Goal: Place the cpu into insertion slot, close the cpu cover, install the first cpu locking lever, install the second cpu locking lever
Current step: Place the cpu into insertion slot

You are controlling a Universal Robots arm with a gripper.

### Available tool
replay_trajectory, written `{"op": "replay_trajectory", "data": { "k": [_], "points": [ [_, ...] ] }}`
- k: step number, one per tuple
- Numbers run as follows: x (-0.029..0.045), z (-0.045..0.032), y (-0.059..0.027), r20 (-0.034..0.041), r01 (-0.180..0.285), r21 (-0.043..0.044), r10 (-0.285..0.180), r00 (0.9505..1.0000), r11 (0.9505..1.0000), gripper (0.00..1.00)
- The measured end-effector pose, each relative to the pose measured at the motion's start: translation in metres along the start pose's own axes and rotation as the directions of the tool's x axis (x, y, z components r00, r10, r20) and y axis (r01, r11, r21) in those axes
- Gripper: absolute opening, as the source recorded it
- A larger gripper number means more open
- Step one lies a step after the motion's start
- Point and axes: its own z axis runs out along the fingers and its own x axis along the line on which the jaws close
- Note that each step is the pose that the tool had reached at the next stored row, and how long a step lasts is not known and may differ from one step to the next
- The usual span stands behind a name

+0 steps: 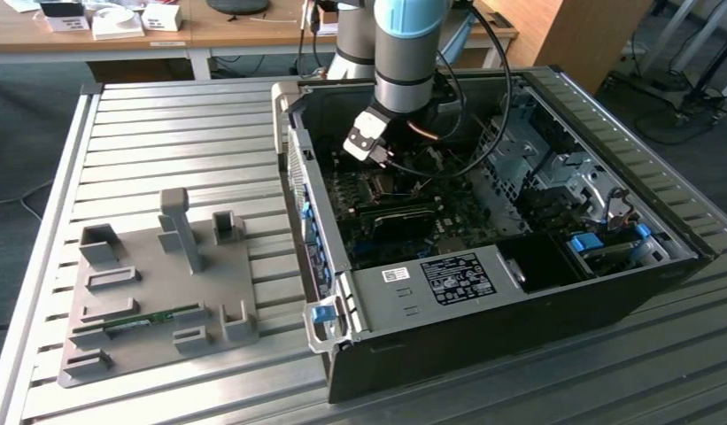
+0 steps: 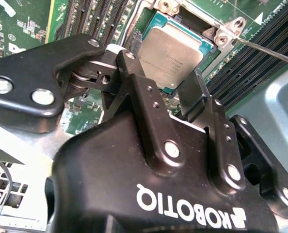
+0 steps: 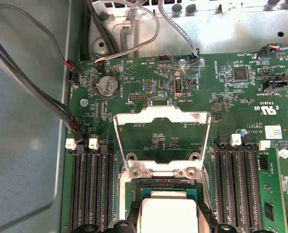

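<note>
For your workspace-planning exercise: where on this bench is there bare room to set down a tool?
Free: the slatted table beyond the grey fixture plate, and the strip before the computer case. Crowded: inside the case, where cables surround the gripper holding the cpu.

We see the silvery square cpu point(image 2: 170, 53) held by the gripper just above the insertion slot point(image 3: 156, 183). The cpu cover point(image 3: 162, 112) stands hinged open.

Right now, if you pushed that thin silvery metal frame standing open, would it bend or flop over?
The thin silvery metal frame looks like stiff sheet metal, so it probably wouldn't bend. It seems hinged at the edge nearest the square grey chip, so a push would likely swing it shut. Mostly window, it's probably light.
</note>
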Motion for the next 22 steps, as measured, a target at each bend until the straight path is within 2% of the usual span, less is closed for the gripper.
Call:
{"op": "replay_trajectory", "data": {
  "k": [22],
  "points": [
    [0.0043,0.0014,0.0010,-0.0005,0.001,0.0000,-0.001,1.0000,1.0000,0.54]
  ]
}}
